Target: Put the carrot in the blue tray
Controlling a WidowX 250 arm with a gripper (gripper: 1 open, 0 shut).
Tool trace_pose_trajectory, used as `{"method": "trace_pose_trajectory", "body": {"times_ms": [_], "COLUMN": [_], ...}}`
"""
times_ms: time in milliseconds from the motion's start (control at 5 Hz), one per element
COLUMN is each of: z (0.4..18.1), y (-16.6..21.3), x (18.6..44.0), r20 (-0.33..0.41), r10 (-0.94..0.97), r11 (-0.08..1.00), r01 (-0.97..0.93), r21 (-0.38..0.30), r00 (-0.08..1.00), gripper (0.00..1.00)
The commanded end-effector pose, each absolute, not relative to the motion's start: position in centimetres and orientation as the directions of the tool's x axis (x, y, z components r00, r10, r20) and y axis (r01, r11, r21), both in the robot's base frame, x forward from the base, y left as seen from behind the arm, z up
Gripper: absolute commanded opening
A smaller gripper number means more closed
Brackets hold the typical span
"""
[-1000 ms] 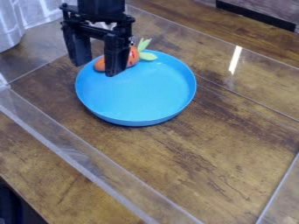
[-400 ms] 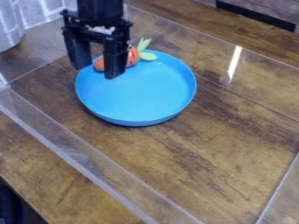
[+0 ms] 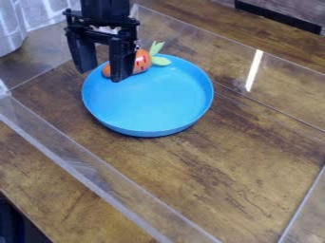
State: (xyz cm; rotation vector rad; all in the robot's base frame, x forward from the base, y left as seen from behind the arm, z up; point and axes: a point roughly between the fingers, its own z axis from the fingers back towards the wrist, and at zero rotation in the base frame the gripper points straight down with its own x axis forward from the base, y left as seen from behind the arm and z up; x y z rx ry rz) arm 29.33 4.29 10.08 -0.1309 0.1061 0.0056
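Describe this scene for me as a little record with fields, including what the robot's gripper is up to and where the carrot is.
object: carrot, orange with a light green top
carrot position: at the far edge of the tray, partly hidden behind the gripper
tray: blue tray, round with a raised rim
gripper: black gripper, above the tray's far left edge in the picture
grip on carrot: cannot tell from this view
surface: brown wooden table
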Motion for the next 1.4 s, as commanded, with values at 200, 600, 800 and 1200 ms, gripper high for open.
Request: {"method": "trace_pose_trajectory", "body": {"times_ms": [200,600,800,1200], "z": [11.1,10.5,10.2,9.9], "y": [5.1,5.5,5.7,6.5], "x": [30.4,30.9,31.2,31.4], "r20": [-0.057,-0.062,-0.064,-0.065], "r10": [0.014,0.023,0.025,0.047], "r11": [0.992,0.991,0.990,0.989], "r01": [-0.021,-0.031,-0.033,-0.055], "r21": [-0.128,-0.133,-0.136,-0.140], "r00": [0.998,0.998,0.998,0.997], "gripper": [1.00,1.00,1.00,1.00]}}
